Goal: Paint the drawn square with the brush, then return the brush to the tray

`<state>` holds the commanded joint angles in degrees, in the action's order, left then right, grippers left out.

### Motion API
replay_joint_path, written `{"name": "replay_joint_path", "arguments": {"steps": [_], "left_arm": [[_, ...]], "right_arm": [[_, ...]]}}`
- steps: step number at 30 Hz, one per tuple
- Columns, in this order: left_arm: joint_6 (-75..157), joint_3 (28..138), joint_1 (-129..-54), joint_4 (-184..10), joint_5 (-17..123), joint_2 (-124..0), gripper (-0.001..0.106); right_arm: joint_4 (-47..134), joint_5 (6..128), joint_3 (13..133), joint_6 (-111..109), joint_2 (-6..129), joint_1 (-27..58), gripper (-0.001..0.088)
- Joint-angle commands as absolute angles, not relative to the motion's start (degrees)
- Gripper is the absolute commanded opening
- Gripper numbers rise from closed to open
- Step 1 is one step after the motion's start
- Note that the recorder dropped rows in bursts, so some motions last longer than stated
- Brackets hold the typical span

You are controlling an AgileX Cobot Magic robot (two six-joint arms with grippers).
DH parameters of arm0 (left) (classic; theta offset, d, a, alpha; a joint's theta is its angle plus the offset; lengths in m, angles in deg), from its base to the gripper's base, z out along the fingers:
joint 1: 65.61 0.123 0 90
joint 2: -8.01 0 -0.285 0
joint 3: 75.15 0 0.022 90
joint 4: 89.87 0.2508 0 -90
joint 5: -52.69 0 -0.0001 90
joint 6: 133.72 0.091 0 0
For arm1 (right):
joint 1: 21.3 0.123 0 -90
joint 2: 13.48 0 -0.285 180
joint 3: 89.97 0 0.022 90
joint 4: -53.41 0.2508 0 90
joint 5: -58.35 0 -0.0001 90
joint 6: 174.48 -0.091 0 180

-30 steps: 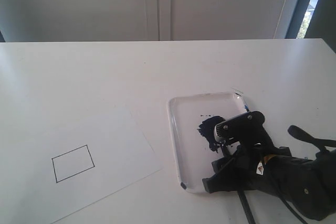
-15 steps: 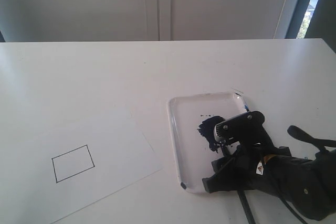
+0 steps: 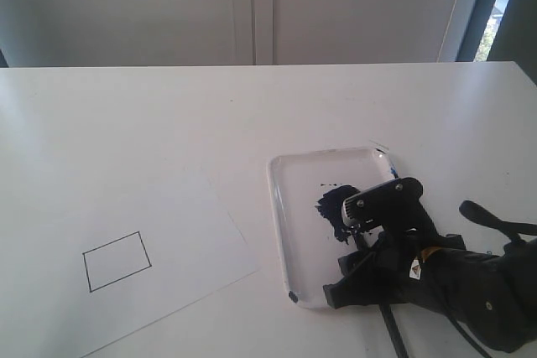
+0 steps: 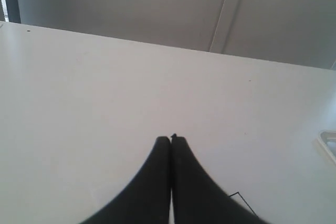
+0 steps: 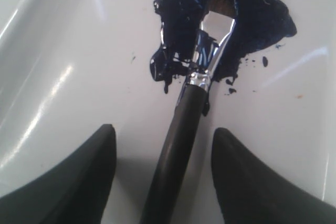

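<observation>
The brush [image 5: 181,135] lies in the glossy white tray [image 3: 289,207], its silver ferrule and bristles in a dark blue paint blot [image 5: 178,40]. My right gripper [image 5: 164,128] is open low over the tray. One finger stands on each side of the black handle, and neither touches it. In the exterior view the right gripper [image 3: 352,267] sits at the tray's near right corner. The drawn square [image 3: 117,261] is a bare black outline on a white paper sheet [image 3: 180,224] at the lower left. My left gripper [image 4: 171,139] is shut and holds nothing. A corner of the square [image 4: 239,195] shows beside it.
The paint blot [image 3: 333,207] lies in the tray's middle part. The white table [image 3: 252,115] stretches back to a grey wall. A corner of the tray [image 4: 328,141] shows at the edge of the left wrist view. The left arm is outside the exterior view.
</observation>
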<state>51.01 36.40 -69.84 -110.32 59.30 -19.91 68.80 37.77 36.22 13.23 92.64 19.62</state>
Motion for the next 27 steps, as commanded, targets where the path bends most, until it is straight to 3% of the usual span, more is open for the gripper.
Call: {"name": "replay_joint_path", "arguments": {"steps": [11, 20, 27], "left_arm": [[42.1, 36.9, -69.8, -106.0, 66.2, -43.4, 0.001], [5.3, 36.9, -69.8, -59.7, 82.1, -56.6, 0.001], [9.1, 36.9, -69.7, -63.2, 86.7, -71.1, 0.001]], "right_arm": [[68.8, 37.5, 36.2, 13.2, 92.6, 19.6, 0.0517], [68.8, 37.2, 36.2, 13.2, 92.6, 19.6, 0.0517], [68.8, 37.1, 36.2, 13.2, 92.6, 19.6, 0.0517]]}}
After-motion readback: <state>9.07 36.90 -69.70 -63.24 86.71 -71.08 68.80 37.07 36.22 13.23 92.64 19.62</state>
